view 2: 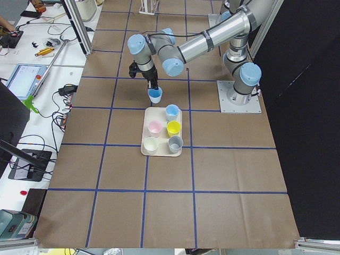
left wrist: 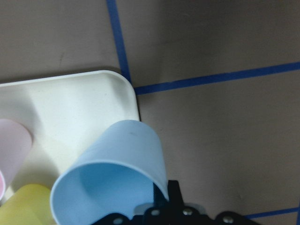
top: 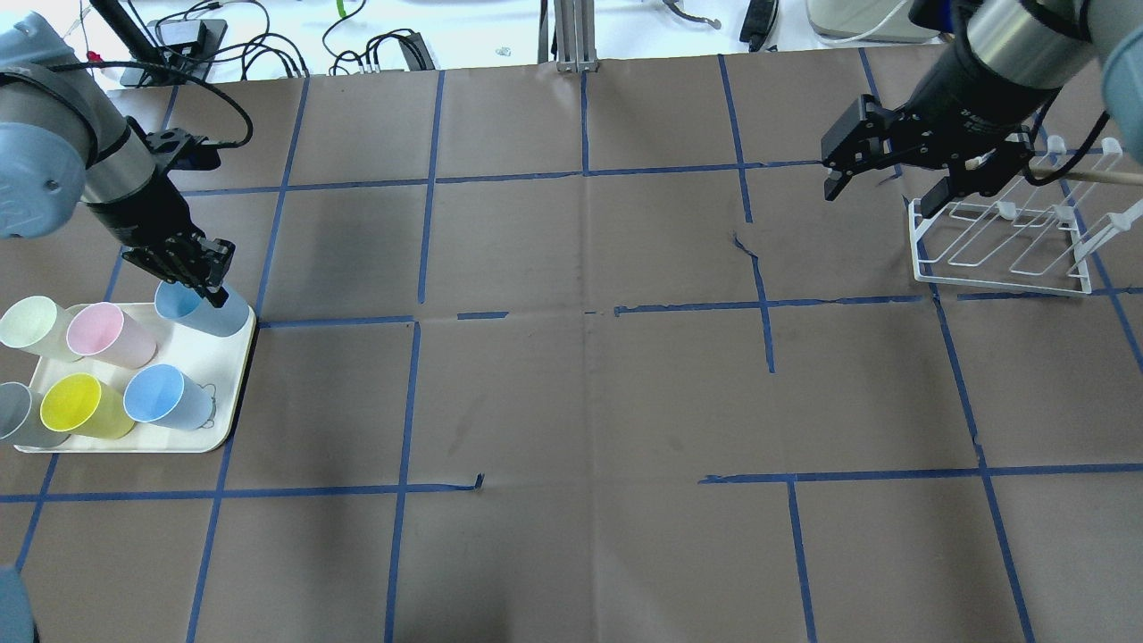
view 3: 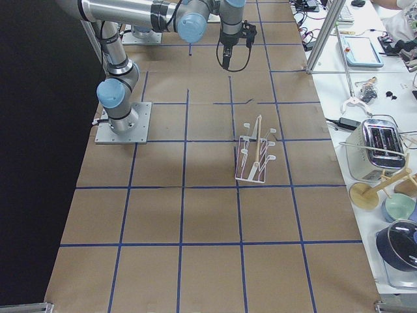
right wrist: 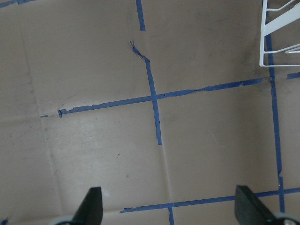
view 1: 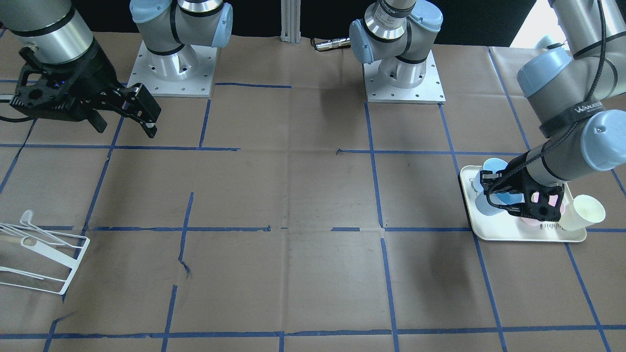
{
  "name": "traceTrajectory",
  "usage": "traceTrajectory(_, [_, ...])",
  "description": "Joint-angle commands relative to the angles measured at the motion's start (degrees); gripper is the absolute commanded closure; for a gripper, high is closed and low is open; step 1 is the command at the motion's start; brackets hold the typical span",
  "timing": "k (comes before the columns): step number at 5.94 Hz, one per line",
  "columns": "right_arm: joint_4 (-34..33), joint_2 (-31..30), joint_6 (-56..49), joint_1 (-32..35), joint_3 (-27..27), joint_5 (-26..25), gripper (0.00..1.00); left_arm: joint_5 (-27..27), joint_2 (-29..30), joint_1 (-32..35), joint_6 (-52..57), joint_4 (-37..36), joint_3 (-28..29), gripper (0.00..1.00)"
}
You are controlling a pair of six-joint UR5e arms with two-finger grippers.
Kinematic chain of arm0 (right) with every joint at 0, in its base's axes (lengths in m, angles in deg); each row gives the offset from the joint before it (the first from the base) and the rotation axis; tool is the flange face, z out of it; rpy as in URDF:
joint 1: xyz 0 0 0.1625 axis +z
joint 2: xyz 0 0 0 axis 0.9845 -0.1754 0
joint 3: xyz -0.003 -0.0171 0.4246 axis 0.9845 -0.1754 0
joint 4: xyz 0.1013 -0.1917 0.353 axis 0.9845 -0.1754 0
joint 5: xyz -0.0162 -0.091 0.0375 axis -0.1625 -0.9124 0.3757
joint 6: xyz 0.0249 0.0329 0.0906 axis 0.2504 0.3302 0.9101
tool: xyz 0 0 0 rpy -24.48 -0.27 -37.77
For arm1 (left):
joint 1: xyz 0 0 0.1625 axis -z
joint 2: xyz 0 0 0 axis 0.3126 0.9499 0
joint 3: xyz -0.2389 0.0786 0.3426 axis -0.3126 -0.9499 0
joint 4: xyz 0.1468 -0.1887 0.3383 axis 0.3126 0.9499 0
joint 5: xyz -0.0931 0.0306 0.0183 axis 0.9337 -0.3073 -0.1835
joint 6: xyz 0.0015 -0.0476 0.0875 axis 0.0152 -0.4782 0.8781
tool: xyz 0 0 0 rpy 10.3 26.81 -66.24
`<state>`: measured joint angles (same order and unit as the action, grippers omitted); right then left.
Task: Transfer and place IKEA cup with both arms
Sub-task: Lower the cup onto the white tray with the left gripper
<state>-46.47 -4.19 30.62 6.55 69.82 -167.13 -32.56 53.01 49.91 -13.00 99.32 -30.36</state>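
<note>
My left gripper (top: 214, 290) is shut on the rim of a pale blue IKEA cup (top: 204, 310). It holds the cup tilted just above the far corner of the white tray (top: 223, 357). The left wrist view shows the cup (left wrist: 117, 173) pinched at its rim, overhanging the tray's corner (left wrist: 70, 108). In the front view the held cup (view 1: 485, 206) is under the gripper (view 1: 491, 193). A second blue cup (top: 165, 397) stands on the tray. My right gripper (top: 884, 192) is open and empty above the table, beside the rack; it also shows in the front view (view 1: 126, 129).
Pink (top: 107, 335), yellow (top: 80, 406), pale green (top: 31, 326) and grey (top: 18, 415) cups stand on the tray. A white wire rack (top: 1000, 241) sits at the table's right end. Brown paper with blue tape lines covers the table.
</note>
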Motion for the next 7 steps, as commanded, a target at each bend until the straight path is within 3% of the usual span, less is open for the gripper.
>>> traceTrajectory(1, [-1.0,0.0,3.1,3.8,-1.7,-3.3,0.00,-3.2,4.5,-2.1,2.0,-3.8,0.2,0.99])
traceTrajectory(3, [0.3,0.7,2.5,3.1,-3.6,-1.7,0.00,-5.1,6.3,-2.1,1.6,-4.6,0.3,0.98])
traceTrajectory(4, [0.4,1.1,2.5,3.1,-3.7,-1.7,0.00,-5.0,7.3,-2.1,1.4,-4.6,0.4,0.58])
traceTrajectory(5, [2.3,1.3,2.5,3.1,-3.8,-1.9,0.00,-3.9,6.9,-1.9,1.4,-4.5,0.5,0.03])
traceTrajectory(7, [2.3,1.3,2.6,3.3,-3.8,-2.4,0.00,-1.4,2.8,-0.6,1.0,-1.6,1.8,0.02])
